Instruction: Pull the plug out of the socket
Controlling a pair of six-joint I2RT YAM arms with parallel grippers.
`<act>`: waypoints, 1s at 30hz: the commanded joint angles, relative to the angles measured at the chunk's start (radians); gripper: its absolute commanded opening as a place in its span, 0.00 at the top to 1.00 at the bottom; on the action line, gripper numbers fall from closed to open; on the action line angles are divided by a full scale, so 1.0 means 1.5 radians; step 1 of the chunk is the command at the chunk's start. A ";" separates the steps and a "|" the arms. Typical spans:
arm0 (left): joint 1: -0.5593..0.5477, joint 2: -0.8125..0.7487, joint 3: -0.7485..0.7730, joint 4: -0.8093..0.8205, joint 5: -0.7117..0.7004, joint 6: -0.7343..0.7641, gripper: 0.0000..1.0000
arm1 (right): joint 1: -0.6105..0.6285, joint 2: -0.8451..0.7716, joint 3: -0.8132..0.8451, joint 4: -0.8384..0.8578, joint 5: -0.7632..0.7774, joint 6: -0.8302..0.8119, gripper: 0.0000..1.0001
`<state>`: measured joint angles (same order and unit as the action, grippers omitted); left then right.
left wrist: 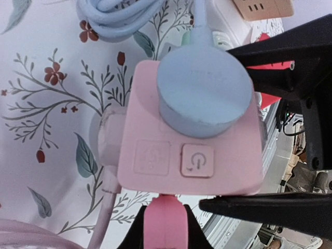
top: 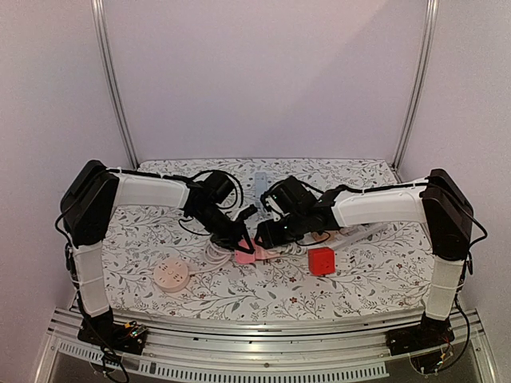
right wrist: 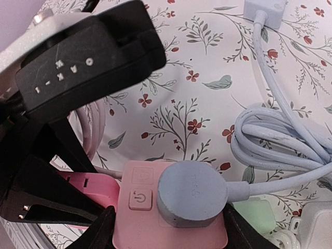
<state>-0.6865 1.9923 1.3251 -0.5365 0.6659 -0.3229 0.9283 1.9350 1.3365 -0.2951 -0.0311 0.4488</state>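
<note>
Plug (left wrist: 205,91) seated in socket (left wrist: 150,119), left pincer (top: 242,246) clamping socket's near edge

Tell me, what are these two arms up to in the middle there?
They are working to pull a round pale blue plug out of a square pink socket. The left gripper is shut on the pink stub at the socket's edge, apparently bracing it. The right gripper straddles socket and plug, jaws apart; the plug is not yet out.
</note>
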 commanded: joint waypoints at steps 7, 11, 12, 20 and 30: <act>0.003 0.017 0.003 -0.004 0.003 0.000 1.00 | 0.020 -0.009 -0.017 0.033 -0.001 -0.056 0.63; 0.011 0.014 0.004 -0.004 0.017 0.004 1.00 | 0.020 -0.024 -0.052 0.054 -0.020 -0.097 0.63; 0.013 0.014 0.005 -0.004 0.021 0.005 1.00 | 0.020 -0.029 -0.060 0.056 -0.023 -0.109 0.63; 0.023 0.014 0.003 0.000 0.028 0.004 1.00 | 0.021 -0.034 -0.078 0.058 -0.008 -0.137 0.64; 0.022 0.009 -0.006 0.010 0.011 0.000 1.00 | 0.021 -0.004 -0.036 0.021 0.100 0.004 0.69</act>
<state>-0.6750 1.9995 1.3251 -0.5415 0.6903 -0.3218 0.9455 1.9045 1.2491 -0.1738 0.0334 0.3859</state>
